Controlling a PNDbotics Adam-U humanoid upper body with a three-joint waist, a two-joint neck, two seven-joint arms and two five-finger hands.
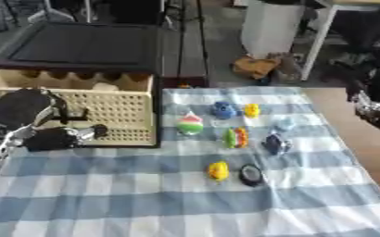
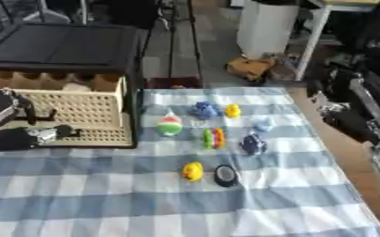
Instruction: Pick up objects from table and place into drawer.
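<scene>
We saw the left hand (image 1: pixel 60 137) at the tabletop's left edge, against the front wall of the open beige drawer (image 1: pixel 120 113), its fingers curled with the drawer's handle between them. The right hand showed at the right edge of the view. On the checked cloth (image 1: pixel 144 199), toward the middle, lay the small objects: a blue one (image 1: pixel 223 110), a yellow one (image 1: pixel 251 110), a striped one (image 1: pixel 190 124), a yellow duck-like one (image 1: pixel 218 171) and a dark round one (image 1: pixel 251 175).

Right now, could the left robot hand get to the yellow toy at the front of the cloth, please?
Probably yes, once it lets go of the drawer. The left robot hand sits by the drawer, holding its handle, and only bare checked cloth lies between it and the yellow toy.
</scene>
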